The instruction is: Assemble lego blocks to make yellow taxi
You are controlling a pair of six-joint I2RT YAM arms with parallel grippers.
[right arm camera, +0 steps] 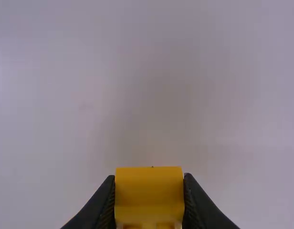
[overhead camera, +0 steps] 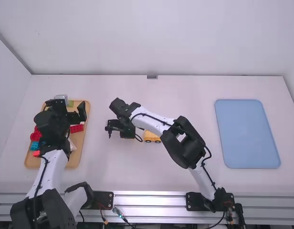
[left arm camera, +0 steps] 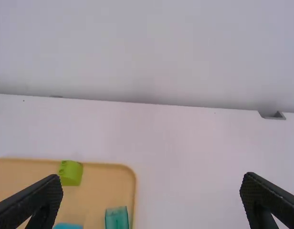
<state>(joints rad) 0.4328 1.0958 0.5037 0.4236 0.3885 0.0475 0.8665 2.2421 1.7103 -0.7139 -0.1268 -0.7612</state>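
- Slip or twist: the right gripper [right arm camera: 149, 177] has a yellow block [right arm camera: 149, 195] pinched between its fingertips. If the grip is off-centre, the block could turn as it is pushed down and meet the studs crooked.
- Missed seat: the wheeled piece [overhead camera: 152, 137] lies just beside that gripper, around the middle of the table [overhead camera: 194, 95], well in from the far and near edges. Being on wheels (if they turn freely), it may roll away under a sideways press, with nothing bracing it.
- Knock: the right arm [overhead camera: 152, 114] crosses low by the wheeled piece, so a careless swing might shove it toward the table's left edge.
- Bad pick: the left gripper [left arm camera: 152, 177] has its fingers spread wide over the tray [overhead camera: 76, 148], by the table's left edge. Closing on the crowded blocks there could catch two at once or the wrong colour.
- Looks, held block: warm yellow, boxy, with a broad plain face and a straight top edge; some red shows low down, though what it belongs to I cannot tell.
- Looks, wheeled piece: orange-yellow, low, with dark round wheels along its near side; its other end is hidden.
- Looks, tray blocks: a rounded green block [left arm camera: 70, 172] at the tray's far edge, a teal block [left arm camera: 117, 218] by its right edge.
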